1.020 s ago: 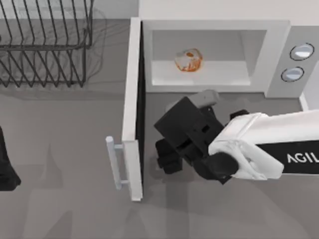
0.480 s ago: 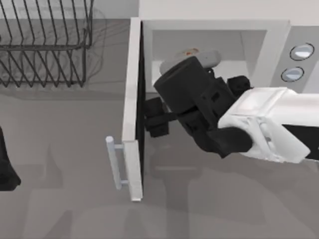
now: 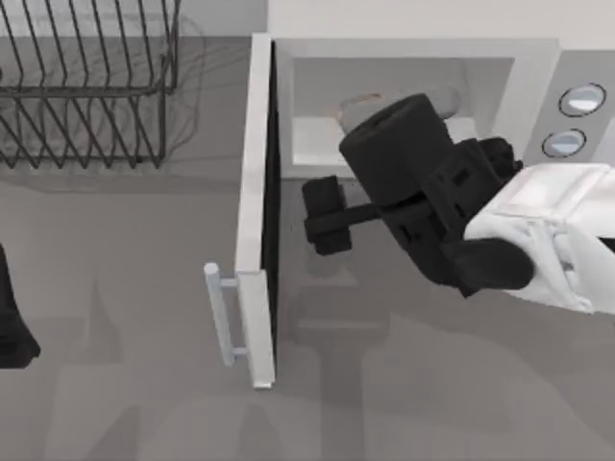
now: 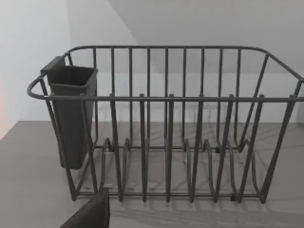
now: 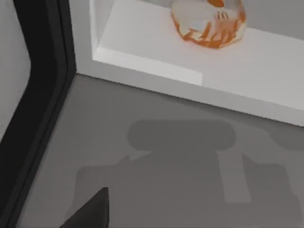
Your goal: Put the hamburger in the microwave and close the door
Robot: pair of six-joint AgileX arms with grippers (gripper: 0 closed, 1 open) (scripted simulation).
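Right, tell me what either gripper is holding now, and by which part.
Nothing is held. The hamburger sits free inside the microwave; the right gripper hangs empty before the open door.

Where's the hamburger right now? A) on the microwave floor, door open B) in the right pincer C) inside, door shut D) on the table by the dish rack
A: the hamburger sits on the pale floor of the microwave, and the door stands swung open.
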